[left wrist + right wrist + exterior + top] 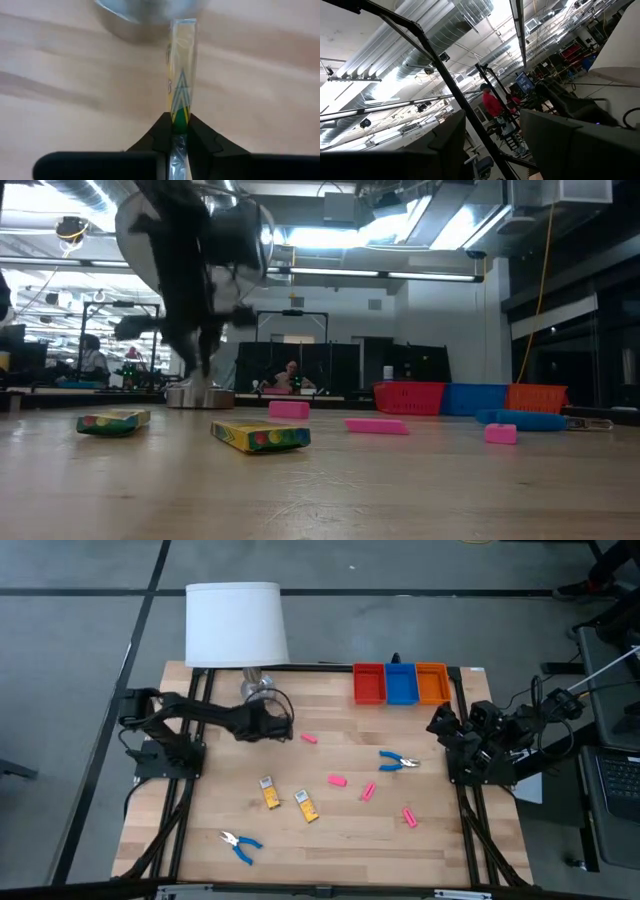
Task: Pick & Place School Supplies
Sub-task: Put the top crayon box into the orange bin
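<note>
My left gripper (275, 727) hangs over the table's far left, beside the lamp's metal base (258, 690), and is shut on a thin yellow-green box in clear wrap (180, 75). Two more yellow-orange boxes (268, 792) (306, 805) lie flat on the wood, with several pink erasers (337, 780) (309, 738) around them. One blue-handled pliers (398, 762) lies right of centre, the other (240, 845) near the front edge. My right gripper (492, 150) is open, folded back at the table's right edge (470, 735) and pointing up at the ceiling. My left gripper pinches the wrapped yellow-green box between its two fingers at one end (180, 120), across its thin sides. The box sticks out forward past the fingertips (165, 127), edge-on to the wrist camera, toward the lamp base (145, 20). Whether its far end touches the table I cannot tell.
The white-shaded lamp (236, 623) stands at the far left, close to the left gripper. Red (369, 683), blue (401, 683) and orange (432, 683) trays sit side by side at the far edge. Bare wood lies between the scattered pieces. People show in the room beyond.
</note>
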Controlling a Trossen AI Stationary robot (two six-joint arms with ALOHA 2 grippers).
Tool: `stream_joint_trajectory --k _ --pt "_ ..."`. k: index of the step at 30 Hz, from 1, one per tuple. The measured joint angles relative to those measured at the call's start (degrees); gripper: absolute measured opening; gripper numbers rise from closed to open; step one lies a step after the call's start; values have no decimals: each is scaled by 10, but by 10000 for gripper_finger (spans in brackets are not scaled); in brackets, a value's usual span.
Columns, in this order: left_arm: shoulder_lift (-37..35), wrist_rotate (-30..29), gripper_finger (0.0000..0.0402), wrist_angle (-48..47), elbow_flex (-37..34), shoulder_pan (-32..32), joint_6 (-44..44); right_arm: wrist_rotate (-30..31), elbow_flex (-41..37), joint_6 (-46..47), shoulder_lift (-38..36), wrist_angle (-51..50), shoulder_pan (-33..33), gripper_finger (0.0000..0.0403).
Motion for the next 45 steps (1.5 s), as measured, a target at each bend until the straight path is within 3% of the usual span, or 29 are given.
stream_joint_trajectory --k 4,8,11,13,17,21,26,32,45 --pt "-72 7 27 102 -1 -105 81 -15 0 14 20 -2 0 192" --pt "-126 14 27 373 0 -210 309 -26 0 45 54 -4 0 192" --pt "-133 35 27 561 0 -238 417 -28 0 80 85 -6 -1 192" --pt "-133 32 27 630 0 -236 449 -30 0 102 105 5 -9 192" --pt "-111 28 27 640 13 -215 463 -32 0 119 152 68 -33 192" --pt "-74 68 27 685 28 -195 448 -39 0 129 197 119 -56 196" --pt "-33 99 27 771 37 -195 445 -48 0 175 247 128 -87 231" --pt "-12 118 27 774 55 -195 432 -65 0 186 300 196 -106 264" --pt "-14 135 27 771 57 -201 431 -98 63 192 386 185 -151 245"
